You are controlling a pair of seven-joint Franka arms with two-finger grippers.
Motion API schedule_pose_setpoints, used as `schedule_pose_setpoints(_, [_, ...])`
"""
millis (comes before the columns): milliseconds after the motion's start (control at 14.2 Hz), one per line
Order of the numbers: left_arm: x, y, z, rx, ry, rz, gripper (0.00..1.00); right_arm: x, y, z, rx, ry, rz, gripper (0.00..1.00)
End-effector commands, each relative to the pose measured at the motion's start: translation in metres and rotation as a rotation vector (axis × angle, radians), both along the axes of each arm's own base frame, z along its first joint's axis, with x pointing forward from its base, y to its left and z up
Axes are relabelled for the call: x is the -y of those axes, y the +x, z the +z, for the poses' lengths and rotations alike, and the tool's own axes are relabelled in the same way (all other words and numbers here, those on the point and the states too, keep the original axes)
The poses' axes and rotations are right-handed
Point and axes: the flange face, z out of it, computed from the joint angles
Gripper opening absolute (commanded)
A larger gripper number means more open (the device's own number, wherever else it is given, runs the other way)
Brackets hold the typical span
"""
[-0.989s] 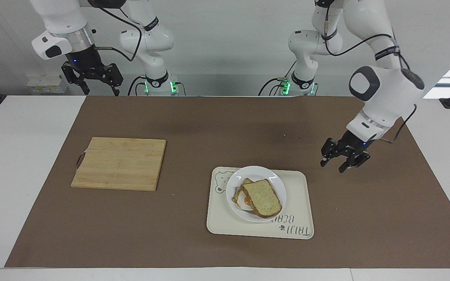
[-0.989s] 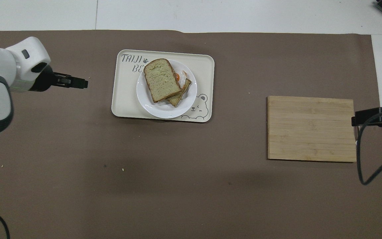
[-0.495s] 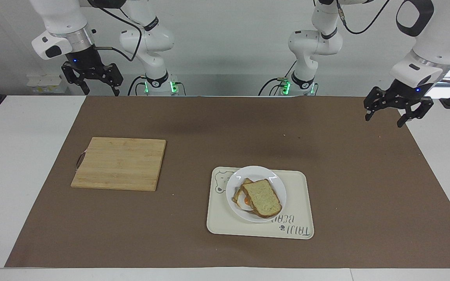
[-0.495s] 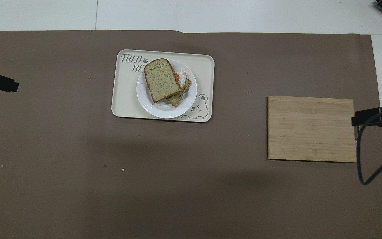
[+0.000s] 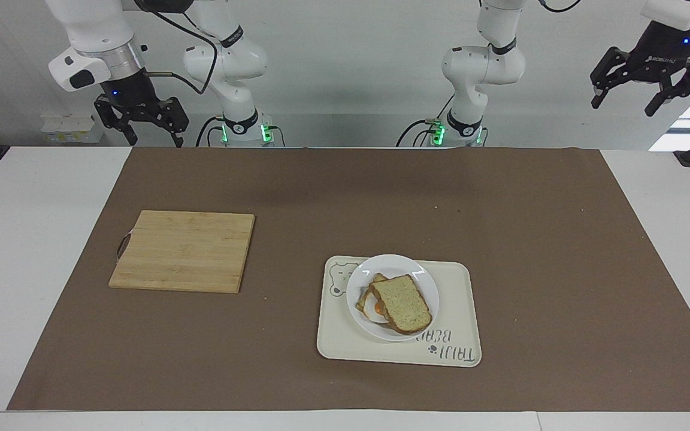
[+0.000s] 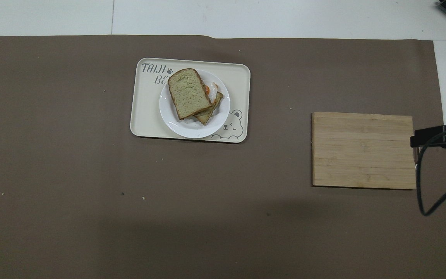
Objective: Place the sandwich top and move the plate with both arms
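Left gripper (image 5: 647,90) spread wide, empty, raised high off the left arm's end of the counter (image 5: 33,239); facing view only. Right gripper (image 5: 141,123) also spread, empty, waiting; overhead catches only its tip by the cutting board (image 6: 363,150). Sandwich top (image 5: 402,303) lies askew on the egg slice (image 5: 370,302), on the plate (image 5: 423,280), on the tray (image 5: 459,311). Brown mat (image 5: 345,197) bare around the tray.

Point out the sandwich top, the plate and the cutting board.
sandwich top (image 6: 188,93), overhead view, middle of the slice.
plate (image 6: 192,131), overhead view, bare rim nearest the robots.
cutting board (image 5: 183,250), facing view, middle of the wood.
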Motion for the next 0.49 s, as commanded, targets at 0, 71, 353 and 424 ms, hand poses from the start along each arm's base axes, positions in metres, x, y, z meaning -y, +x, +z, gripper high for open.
schedule_pose_setpoints(0, [0.000,0.001,-0.014,-0.029,0.012,-0.005,1.00,0.003,-0.001,0.003,-0.003,0.005,0.018,1.00])
schedule_pose_setpoints(71, [0.003,0.003,-0.015,-0.039,0.009,-0.008,1.00,0.003,-0.001,0.003,-0.005,0.005,0.018,1.00])
schedule_pose_setpoints(353, [0.008,0.010,-0.021,-0.093,-0.018,0.051,1.00,0.003,-0.001,0.003,-0.003,0.005,0.018,1.00])
schedule_pose_setpoints(424, [0.009,0.010,-0.022,-0.098,-0.020,0.079,1.00,0.003,-0.001,0.003,-0.003,0.005,0.018,1.00])
